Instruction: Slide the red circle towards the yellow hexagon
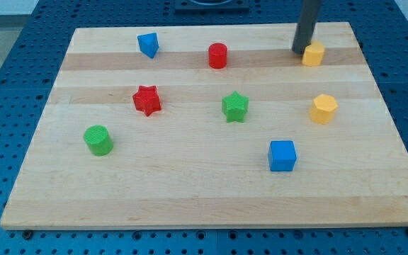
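The red circle [217,55] stands near the view's top, at the middle of the wooden board [190,198]. A yellow block [313,53] sits to its right, near the top right corner. My tip [299,51] rests on the board just left of this yellow block, touching or almost touching it, and well to the right of the red circle. A second yellow block [324,108], the hexagon, lies lower at the right.
A blue triangle-like block [148,44] is at the top left. A red star [146,100] and a green star [235,106] lie mid-board. A green circle [98,139] is at the lower left and a blue cube [282,155] at the lower right.
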Motion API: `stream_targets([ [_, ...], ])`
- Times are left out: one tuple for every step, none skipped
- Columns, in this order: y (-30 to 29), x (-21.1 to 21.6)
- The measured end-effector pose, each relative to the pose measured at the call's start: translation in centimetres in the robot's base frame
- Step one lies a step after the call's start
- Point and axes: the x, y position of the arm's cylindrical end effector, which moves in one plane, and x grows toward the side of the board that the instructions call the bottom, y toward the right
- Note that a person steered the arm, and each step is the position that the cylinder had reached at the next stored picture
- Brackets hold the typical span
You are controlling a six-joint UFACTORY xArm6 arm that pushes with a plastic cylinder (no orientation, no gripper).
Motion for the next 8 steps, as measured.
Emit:
stream_targets([
  [2.1,0.0],
  [1.7,-0.6],
  [-3.1,-6.1],
  [-7.7,-8.2],
  [-17.5,-6.9],
  [-25.2,-3.7],
  [-26.5,0.2],
  [-22.1,0.5],
])
